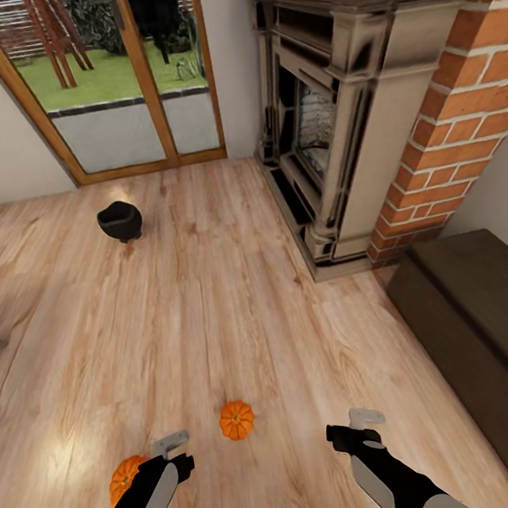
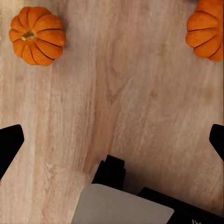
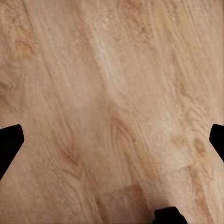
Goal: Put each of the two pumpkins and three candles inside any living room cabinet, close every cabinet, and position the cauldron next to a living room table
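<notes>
Two pumpkins [image 1: 236, 420] [image 1: 124, 477] on wood floor [image 1: 213, 307], cauldron [image 1: 120, 220] farther off. Left gripper [image 2: 112, 140] and right gripper [image 3: 112, 140] both spread wide, empty.

Bright daylight from glass door [image 1: 115, 80]; soft render.

The left arm [image 1: 135, 506] hides part of one pumpkin [image 1: 123, 476]; the cabinet [image 1: 489, 335] runs off-frame.

Wood floor [image 1: 214, 315]. Two pumpkins: one [image 1: 236, 420] between the arms, one [image 1: 123, 476] partly behind the left arm. Left end effector [image 1: 171, 444] and right end effector [image 1: 364, 419] above the floor, empty. Cauldron [image 1: 120, 220] upright near glass door [image 1: 126, 70]. Fireplace [image 1: 323, 108] right; dark cabinet [image 1: 489, 335] at right edge.
</notes>
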Tool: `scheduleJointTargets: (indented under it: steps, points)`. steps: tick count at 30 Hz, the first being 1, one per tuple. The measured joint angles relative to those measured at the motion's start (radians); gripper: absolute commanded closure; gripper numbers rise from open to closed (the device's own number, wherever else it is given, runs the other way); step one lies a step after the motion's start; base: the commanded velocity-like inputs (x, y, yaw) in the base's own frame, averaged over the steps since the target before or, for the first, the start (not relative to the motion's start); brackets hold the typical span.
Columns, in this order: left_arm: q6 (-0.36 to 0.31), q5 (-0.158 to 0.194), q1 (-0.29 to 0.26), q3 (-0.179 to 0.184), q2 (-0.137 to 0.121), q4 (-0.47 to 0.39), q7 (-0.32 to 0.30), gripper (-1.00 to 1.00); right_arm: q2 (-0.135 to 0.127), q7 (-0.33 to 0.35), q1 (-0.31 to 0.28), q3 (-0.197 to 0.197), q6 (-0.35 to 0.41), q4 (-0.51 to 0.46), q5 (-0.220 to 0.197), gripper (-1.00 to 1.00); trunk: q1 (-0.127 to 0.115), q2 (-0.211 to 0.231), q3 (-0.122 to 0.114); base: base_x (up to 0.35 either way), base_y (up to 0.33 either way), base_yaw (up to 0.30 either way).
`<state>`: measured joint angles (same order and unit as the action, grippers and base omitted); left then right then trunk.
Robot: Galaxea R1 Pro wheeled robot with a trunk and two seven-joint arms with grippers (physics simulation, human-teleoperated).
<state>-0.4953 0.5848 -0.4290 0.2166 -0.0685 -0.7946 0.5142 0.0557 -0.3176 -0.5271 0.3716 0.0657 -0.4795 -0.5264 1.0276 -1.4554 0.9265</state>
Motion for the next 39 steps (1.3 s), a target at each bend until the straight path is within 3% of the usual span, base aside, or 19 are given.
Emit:
scheduleJointTargets:
  steps: [8,39]
  points:
    - [0.0,0.0,0.0,0.001,0.0,0.0,0.0,-1.0,0.004,0.0,0.0,-0.002,0.0,-0.002,-0.001,-1.0,0.0,0.0,0.0,0.226,0.087,-0.123]
    - [0.001,0.001,0.0,0.0,0.0,0.0,0.0,-1.0,-0.003,0.001,0.0,-0.003,0.017,0.0,-0.015,-1.0,0.001,0.0,0.011,0.004,0.045,-0.268]
